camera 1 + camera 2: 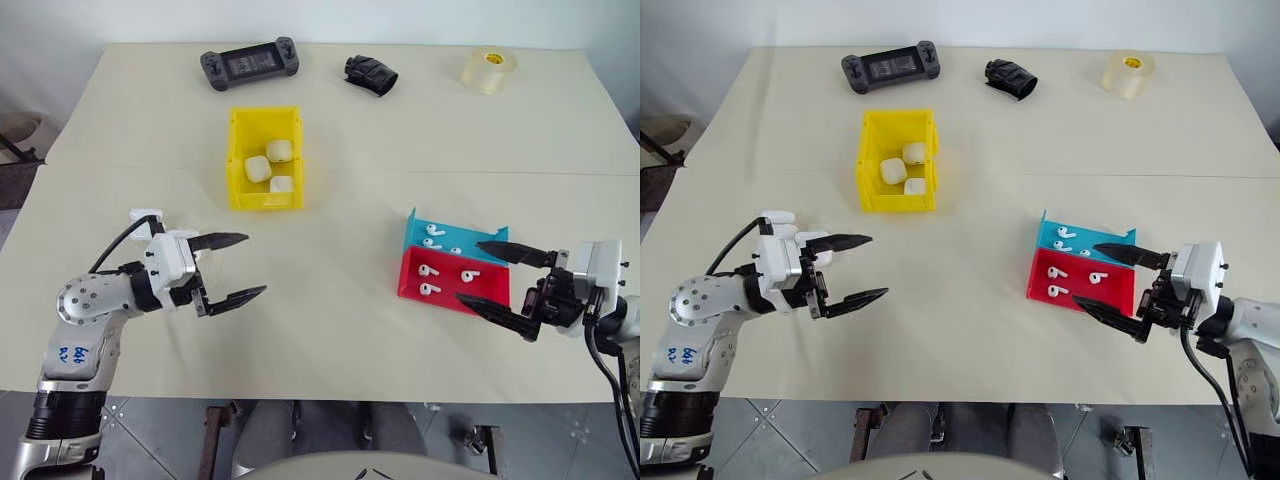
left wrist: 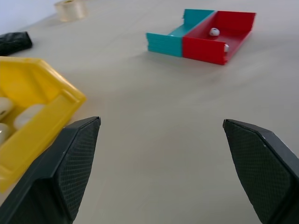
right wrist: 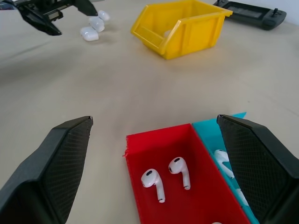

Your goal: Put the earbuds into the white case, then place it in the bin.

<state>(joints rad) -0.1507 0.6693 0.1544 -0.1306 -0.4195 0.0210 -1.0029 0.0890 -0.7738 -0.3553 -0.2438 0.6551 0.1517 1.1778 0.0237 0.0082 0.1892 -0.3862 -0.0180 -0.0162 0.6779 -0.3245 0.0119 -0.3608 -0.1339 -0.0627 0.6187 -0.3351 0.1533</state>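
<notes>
Several white earbuds lie in the red tray and the blue tray at the right. White cases lie on the table close behind my left gripper, which hangs open and empty, pointing toward the table's middle. I cannot tell which of them is the task's white case. The yellow bin stands further back, left of centre, with three white cases inside. My right gripper is open and empty, its fingertips just above the near end of the two trays; two earbuds lie between its fingers in the right wrist view.
Along the far edge of the table lie a black game controller, a black crumpled object and a roll of tape. Bare tabletop spreads between the two grippers.
</notes>
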